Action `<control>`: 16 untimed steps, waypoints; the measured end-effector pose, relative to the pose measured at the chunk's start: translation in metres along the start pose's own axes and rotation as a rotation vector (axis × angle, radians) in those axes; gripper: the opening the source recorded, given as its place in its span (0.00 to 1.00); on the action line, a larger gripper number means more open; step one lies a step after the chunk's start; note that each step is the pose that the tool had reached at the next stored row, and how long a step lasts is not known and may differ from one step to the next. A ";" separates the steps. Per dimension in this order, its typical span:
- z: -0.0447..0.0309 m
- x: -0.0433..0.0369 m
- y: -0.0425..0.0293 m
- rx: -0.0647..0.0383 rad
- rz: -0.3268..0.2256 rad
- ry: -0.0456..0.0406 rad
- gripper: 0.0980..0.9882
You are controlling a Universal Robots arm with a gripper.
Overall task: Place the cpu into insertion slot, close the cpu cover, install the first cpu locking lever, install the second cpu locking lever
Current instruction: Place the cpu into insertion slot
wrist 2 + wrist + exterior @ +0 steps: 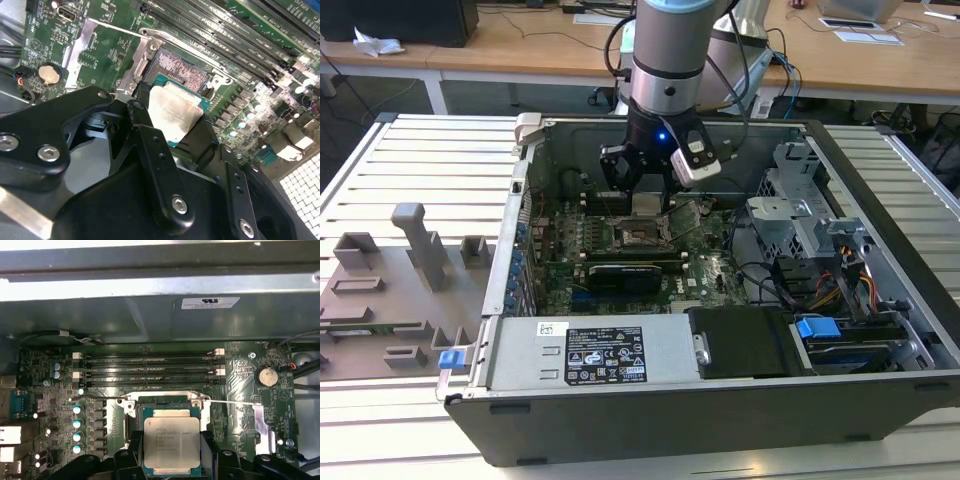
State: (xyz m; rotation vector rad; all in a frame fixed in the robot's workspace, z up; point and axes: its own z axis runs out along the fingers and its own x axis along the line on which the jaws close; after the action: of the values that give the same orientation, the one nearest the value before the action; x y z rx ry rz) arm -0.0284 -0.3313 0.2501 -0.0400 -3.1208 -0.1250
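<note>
1. The fingers pinch the chip by two opposite edges, with its grey metal top facing up.
2. The chip hangs just over the socket, whose dark centre is uncovered.
3. The socket sits on the green board inside the open computer case on the bench.

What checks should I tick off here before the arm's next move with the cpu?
1. Grip: the gripper is shut on the cpu, with fingers on two opposite edges: ok.
2. The insertion slot is uncovered and its dark centre is exposed: ok.
3. Cpu edges run parallel to the slot's edges in the first wrist view: ok.
4. Cpu seated in the slot: not ok, it is held clear of it.
5. Corner-mark orientation against the slot: cannot tell.
</note>
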 end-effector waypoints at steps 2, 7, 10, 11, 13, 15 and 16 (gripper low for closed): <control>0.0047 -0.0001 -0.0004 0.000 0.000 0.0000 0.50; 0.0082 -0.0001 -0.0006 0.002 0.001 -0.0001 0.50; 0.0082 -0.0001 -0.0006 0.002 0.002 -0.0001 0.50; 0.0082 -0.0001 -0.0006 0.002 0.002 -0.0002 0.50; 0.0083 -0.0001 -0.0006 0.002 0.007 -0.0006 0.50; 0.0082 -0.0001 -0.0006 0.002 0.023 -0.0018 0.50; 0.0082 -0.0001 -0.0006 0.002 0.028 -0.0023 0.50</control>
State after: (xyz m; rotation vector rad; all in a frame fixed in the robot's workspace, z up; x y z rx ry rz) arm -0.0284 -0.3313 0.2418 -0.0842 -3.1212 -0.1210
